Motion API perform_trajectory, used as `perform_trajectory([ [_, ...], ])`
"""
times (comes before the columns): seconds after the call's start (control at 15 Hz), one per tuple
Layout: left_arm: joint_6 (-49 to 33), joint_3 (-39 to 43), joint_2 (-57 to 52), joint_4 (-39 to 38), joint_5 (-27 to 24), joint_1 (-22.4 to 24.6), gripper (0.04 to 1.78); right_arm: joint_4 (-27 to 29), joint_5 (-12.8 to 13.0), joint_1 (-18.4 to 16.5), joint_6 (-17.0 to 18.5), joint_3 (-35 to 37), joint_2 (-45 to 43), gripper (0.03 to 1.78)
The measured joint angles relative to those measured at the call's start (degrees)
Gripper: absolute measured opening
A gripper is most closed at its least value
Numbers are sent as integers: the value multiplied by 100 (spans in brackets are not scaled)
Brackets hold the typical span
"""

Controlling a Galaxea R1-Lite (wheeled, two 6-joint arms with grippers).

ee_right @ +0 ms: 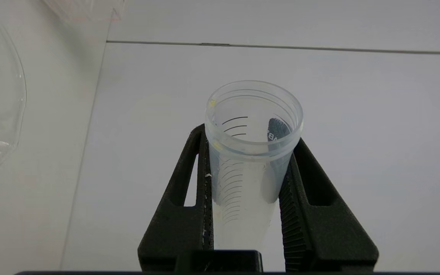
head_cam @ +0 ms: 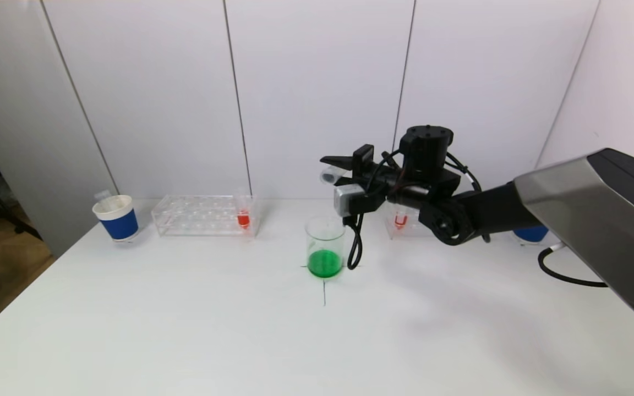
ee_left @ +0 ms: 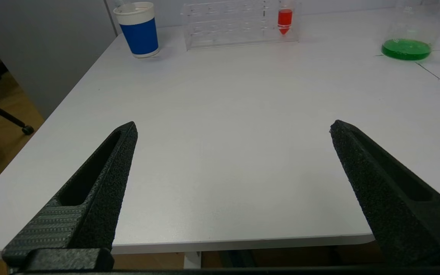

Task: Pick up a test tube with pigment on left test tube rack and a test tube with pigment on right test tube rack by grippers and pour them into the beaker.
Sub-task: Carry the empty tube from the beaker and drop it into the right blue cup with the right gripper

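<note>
Right gripper raised above and just beyond the beaker, its jaws pinching an emptied, clear graduated test tube held roughly level, open mouth pointing to the robot's left; no pigment visible inside the tube apart from faint yellowish specks near the rim; beaker standing upright at the centre of the white counter, holding a shallow layer of green liquid; left test tube rack, clear plastic, standing toward the rear left of the counter, with one tube of red pigment upright at its end nearest the beaker; right test tube rack largely hidden behind the right arm, a tube with red pigment showing in it; blue-and-white paper cup at the far left beside the left rack; second blue cup partly visible behind the right arm; left gripper raised at the counter's near edge, well apart from the racks, jaws spread wide and holding nothing.
</note>
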State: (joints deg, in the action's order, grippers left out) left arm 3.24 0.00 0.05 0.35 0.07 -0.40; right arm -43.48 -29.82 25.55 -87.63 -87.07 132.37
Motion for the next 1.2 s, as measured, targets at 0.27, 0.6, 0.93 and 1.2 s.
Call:
perform_trajectory([
  [0.27,0,0,0,0,0,0,176,-61,369,74,1398,33,-166,55],
  [0.6,0,0,0,0,0,0,176,-191,1408,289,3881,143,-613,55],
  [0.93,0,0,0,0,0,-1,176,21,3265,507,6373,300,-1250,55],
  [1.2,0,0,0,0,0,-1,176,1438,4333,440,8104,388,-1927,55],
])
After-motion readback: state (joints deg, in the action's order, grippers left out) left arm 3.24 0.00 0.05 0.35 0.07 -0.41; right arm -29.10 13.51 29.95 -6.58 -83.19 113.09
